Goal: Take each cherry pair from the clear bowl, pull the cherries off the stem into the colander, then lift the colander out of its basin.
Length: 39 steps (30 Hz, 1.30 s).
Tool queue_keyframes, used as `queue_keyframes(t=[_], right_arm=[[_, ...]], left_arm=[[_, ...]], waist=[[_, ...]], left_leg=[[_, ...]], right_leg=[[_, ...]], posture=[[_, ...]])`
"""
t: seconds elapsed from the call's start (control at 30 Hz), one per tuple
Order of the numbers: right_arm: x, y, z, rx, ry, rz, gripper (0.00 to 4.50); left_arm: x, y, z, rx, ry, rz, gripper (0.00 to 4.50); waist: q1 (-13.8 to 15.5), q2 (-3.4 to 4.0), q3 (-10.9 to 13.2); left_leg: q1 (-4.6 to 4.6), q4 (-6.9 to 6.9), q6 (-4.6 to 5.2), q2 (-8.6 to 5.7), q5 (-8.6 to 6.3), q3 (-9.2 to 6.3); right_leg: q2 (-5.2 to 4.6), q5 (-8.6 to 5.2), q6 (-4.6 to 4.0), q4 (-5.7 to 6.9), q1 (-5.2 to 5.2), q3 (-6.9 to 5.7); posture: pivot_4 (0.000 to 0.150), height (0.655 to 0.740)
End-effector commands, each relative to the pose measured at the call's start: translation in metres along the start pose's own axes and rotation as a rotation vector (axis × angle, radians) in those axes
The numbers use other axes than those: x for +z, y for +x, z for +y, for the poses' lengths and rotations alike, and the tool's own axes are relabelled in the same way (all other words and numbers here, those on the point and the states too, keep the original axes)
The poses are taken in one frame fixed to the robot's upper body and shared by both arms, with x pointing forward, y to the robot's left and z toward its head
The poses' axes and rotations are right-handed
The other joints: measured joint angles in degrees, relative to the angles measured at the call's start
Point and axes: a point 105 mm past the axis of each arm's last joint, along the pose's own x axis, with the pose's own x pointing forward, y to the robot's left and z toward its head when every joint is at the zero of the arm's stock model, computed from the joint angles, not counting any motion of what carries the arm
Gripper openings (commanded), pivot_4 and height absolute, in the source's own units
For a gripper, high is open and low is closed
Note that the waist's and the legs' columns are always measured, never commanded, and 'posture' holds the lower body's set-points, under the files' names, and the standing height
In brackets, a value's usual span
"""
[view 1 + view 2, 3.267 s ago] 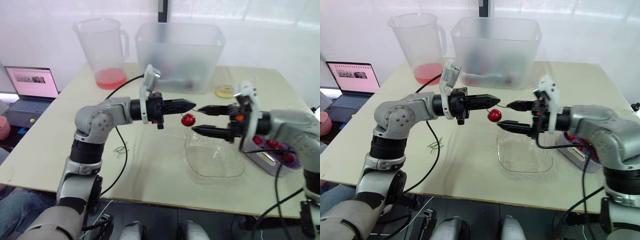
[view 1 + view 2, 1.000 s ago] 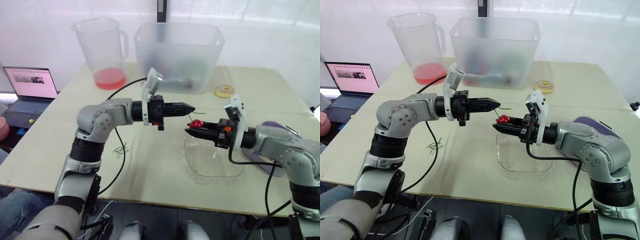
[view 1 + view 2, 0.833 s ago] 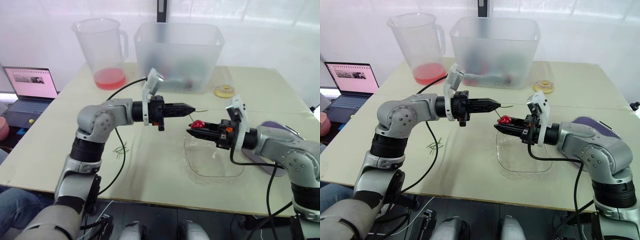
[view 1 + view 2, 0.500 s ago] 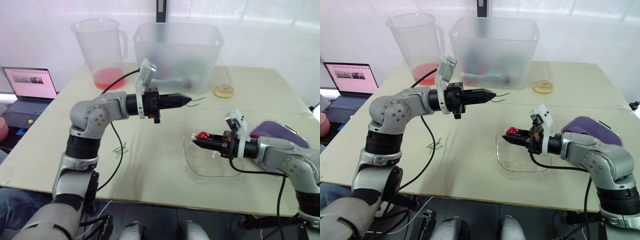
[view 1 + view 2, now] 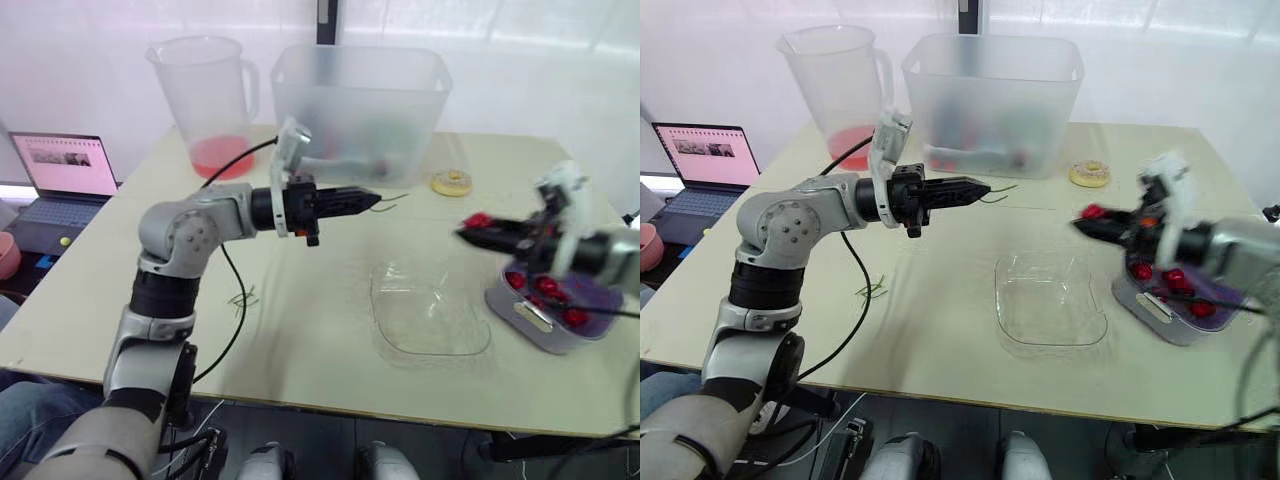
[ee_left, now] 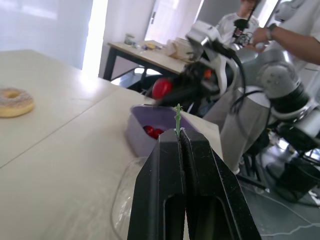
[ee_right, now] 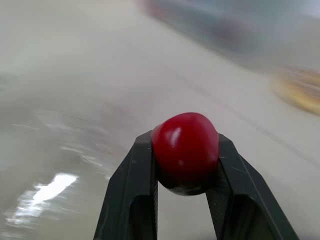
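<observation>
My left gripper [image 5: 375,200] hangs over the middle of the table, shut on a bare green stem [image 6: 177,114] that sticks out past its tips. My right gripper [image 5: 470,232] is to the right, shut on a single red cherry [image 7: 186,150], just left of the purple colander [image 5: 556,322]. The colander sits in its basin at the table's right edge with several cherries [image 5: 546,287] in it. The clear bowl [image 5: 430,312] lies between the arms near the front, and I see nothing in it.
At the back stand a jug [image 5: 205,95] with red liquid and a frosted tub [image 5: 355,100]. A small doughnut [image 5: 452,183] lies behind the right gripper. Loose stems [image 5: 240,298] lie left of the bowl. A laptop [image 5: 70,165] sits far left.
The cherry has come off the stem. My right gripper carried it right from above the clear bowl to beside the colander. My left gripper drew back slightly with the stem.
</observation>
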Motion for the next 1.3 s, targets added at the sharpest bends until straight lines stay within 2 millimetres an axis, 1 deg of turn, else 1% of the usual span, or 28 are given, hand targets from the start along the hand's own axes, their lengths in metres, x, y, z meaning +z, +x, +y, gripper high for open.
queue_keyframes(t=[0.03,0.07,0.13,0.23,0.3,0.4,0.5,0.53,0.57,0.63,0.67,0.73,0.77,0.8,0.83,0.93,0.97,1.0,1.03,1.1,1.17,1.2,1.23,1.3], right_arm=[[-0.019,-0.016,-0.029,-0.101,-0.051,0.094,1.09],[-0.031,-0.020,-0.036,-0.126,-0.051,0.143,1.09],[-0.048,-0.022,-0.042,-0.147,-0.047,0.195,1.09],[-0.068,-0.017,-0.046,-0.176,-0.018,0.231,1.09],[-0.076,-0.013,-0.043,-0.162,0.002,0.242,1.09],[-0.083,-0.007,-0.036,-0.129,0.041,0.231,2.08],[-0.085,-0.009,-0.039,-0.137,0.047,0.224,3.40],[-0.082,-0.011,-0.040,-0.141,0.052,0.209,3.85],[-0.076,-0.013,-0.041,-0.140,0.059,0.190,4.40],[-0.067,-0.016,-0.042,-0.133,0.057,0.166,4.46],[-0.058,-0.018,-0.042,-0.131,0.042,0.151,4.46],[-0.034,-0.021,-0.041,-0.116,0.008,0.097,4.46],[-0.016,-0.022,-0.036,-0.089,-0.009,0.045,4.46],[0.004,-0.022,-0.028,-0.039,-0.026,-0.016,4.46],[0.019,-0.023,-0.020,0.006,-0.043,-0.061,4.46],[0.060,-0.023,0.001,0.100,-0.136,-0.161,4.46],[0.071,-0.023,0.012,0.160,-0.157,-0.182,4.46],[0.078,-0.022,0.023,0.217,-0.176,-0.195,4.46],[0.083,-0.021,0.038,0.298,-0.186,-0.208,4.46],[0.092,-0.017,0.064,0.431,-0.206,-0.231,4.46],[0.102,-0.008,0.083,0.498,-0.245,-0.272,4.46],[0.107,-0.004,0.092,0.531,-0.247,-0.293,4.46],[0.109,0.000,0.109,0.602,-0.264,-0.299,4.46],[0.107,0.004,0.131,0.693,-0.291,-0.287,4.46]], left_arm=[[0.008,-0.004,-0.003,0.013,0.048,-0.031,0.00],[0.007,-0.006,-0.002,0.026,0.044,-0.033,0.00],[0.004,-0.009,-0.001,0.042,0.040,-0.035,0.00],[0.001,-0.011,-0.001,0.057,0.031,-0.041,0.00],[-0.001,-0.012,0.000,0.067,0.028,-0.044,0.00],[-0.001,-0.014,0.002,0.085,0.030,-0.052,0.00],[-0.004,-0.018,0.005,0.100,0.033,-0.041,0.00],[-0.005,-0.019,0.005,0.105,0.032,-0.039,0.00],[-0.006,-0.020,0.006,0.110,0.031,-0.037,0.00],[-0.007,-0.023,0.007,0.118,0.029,-0.035,0.00],[-0.008,-0.024,0.008,0.122,0.027,-0.033,0.00],[-0.009,-0.027,0.008,0.130,0.022,-0.026,0.00],[-0.010,-0.029,0.007,0.131,0.021,-0.024,0.00],[-0.010,-0.032,0.006,0.126,0.010,-0.028,0.00],[-0.010,-0.035,0.004,0.123,0.001,-0.029,0.00],[-0.017,-0.052,0.008,0.175,-0.020,0.012,0.00],[-0.022,-0.060,0.010,0.201,-0.030,0.031,0.00],[-0.025,-0.067,0.012,0.219,-0.043,0.042,0.00],[-0.028,-0.075,0.012,0.231,-0.072,0.045,0.00],[-0.037,-0.091,0.010,0.234,-0.141,0.056,0.00],[-0.054,-0.107,0.013,0.287,-0.171,0.109,0.00],[-0.063,-0.115,0.017,0.335,-0.172,0.141,0.00],[-0.073,-0.125,0.022,0.380,-0.200,0.158,0.00],[-0.089,-0.140,0.031,0.468,-0.233,0.187,0.00]], waist=[[-0.13,0.00,0.00],[-0.04,0.00,0.00],[-0.06,0.03,-0.02],[-0.24,0.03,-0.02],[-0.17,0.03,-0.02],[-0.01,0.03,-0.02],[0.11,0.04,-0.02],[0.12,0.04,-0.02],[0.11,0.04,-0.02],[0.10,0.04,-0.02],[0.08,0.04,-0.02],[0.04,0.06,-0.02],[-0.12,0.11,0.00],[-0.22,0.15,0.01],[-0.45,0.17,0.01],[-0.80,0.18,0.02],[-0.92,0.17,0.02],[-1.06,0.15,0.03],[-1.18,0.16,0.03],[-1.22,0.12,0.05],[-1.37,0.13,0.04],[-1.36,0.12,0.04],[-1.36,0.13,0.04],[-1.17,0.13,0.04]], left_leg=[[0.02,0.00,0.00,0.04,0.00,0.01],[0.02,0.00,-0.01,0.05,0.00,0.02],[0.06,0.00,-0.02,0.06,0.01,0.02],[0.10,0.02,-0.04,0.06,0.02,0.07],[0.10,0.03,-0.08,0.06,0.04,0.07],[0.10,0.03,-0.08,0.06,0.05,0.05],[0.10,0.04,-0.09,0.05,0.05,0.06],[0.10,0.03,-0.09,0.04,0.05,0.06],[0.10,0.04,-0.09,0.04,0.05,0.06],[0.10,0.04,-0.09,0.04,0.05,0.06],[0.10,0.04,-0.09,0.04,0.05,0.06],[0.11,0.04,-0.10,0.04,0.05,0.06],[0.11,0.04,-0.10,0.04,0.06,0.06],[0.13,0.03,-0.10,0.04,0.05,0.07],[0.14,0.02,-0.10,0.05,0.06,0.06],[0.17,-0.01,-0.14,0.15,0.07,0.02],[0.17,-0.03,-0.14,0.15,0.08,0.02],[0.18,-0.06,-0.16,0.15,0.08,-0.01],[0.17,-0.05,-0.16,0.15,0.08,-0.01],[0.16,-0.07,-0.15,0.14,0.08,-0.02],[0.15,-0.07,-0.14,0.14,0.07,-0.01],[0.14,-0.06,-0.14,0.13,0.07,-0.01],[0.15,-0.06,-0.14,0.13,0.07,0.00],[0.14,-0.07,-0.14,0.10,0.07,-0.01]], right_leg=[[0.03,0.00,0.00,0.00,0.00,0.01],[0.04,0.00,0.00,0.01,0.00,0.01],[0.05,0.00,0.00,0.02,0.02,0.00],[0.04,0.00,0.00,0.08,0.02,0.03],[0.03,0.00,0.00,0.11,0.01,0.03],[0.03,0.00,0.00,0.11,0.02,0.03],[0.02,0.00,0.00,0.10,0.03,0.02],[0.01,0.00,0.00,0.10,0.03,0.01],[0.02,0.00,0.00,0.10,0.03,0.01],[0.01,0.00,0.00,0.09,0.04,0.00],[0.02,0.00,0.00,0.09,0.04,0.00],[0.02,0.00,0.00,0.10,0.04,-0.02],[0.02,0.00,0.00,0.10,0.04,-0.02],[0.02,0.00,0.00,0.10,0.03,-0.02],[0.03,0.00,0.00,0.10,0.03,-0.02],[0.09,0.00,0.00,0.10,0.03,-0.02],[0.09,0.00,0.00,0.10,0.03,-0.02],[0.08,0.00,0.00,0.10,0.04,-0.01],[0.07,0.00,0.00,0.09,0.04,-0.01],[0.01,0.00,0.00,0.06,0.04,0.00],[-0.05,0.00,0.00,0.05,0.04,0.01],[-0.07,0.00,0.00,0.05,0.04,0.01],[-0.09,0.00,0.00,0.05,0.04,0.01],[-0.12,0.00,-0.01,0.06,0.03,0.01]], posture=[[0.150,0.7131],[0.150,0.7131],[0.150,0.7131],[0.150,0.7131],[0.150,0.7131],[0.150,0.7131],[0.150,0.7131],[0.150,0.7131],[0.150,0.7131],[0.150,0.7131],[0.150,0.7131],[0.150,0.7131],[0.150,0.7131],[0.150,0.7131],[0.150,0.7131],[0.150,0.7131],[0.150,0.7131],[0.150,0.7131],[0.150,0.7131],[0.150,0.7131],[0.150,0.7131],[0.150,0.7131],[0.150,0.7131],[0.150,0.7131]])
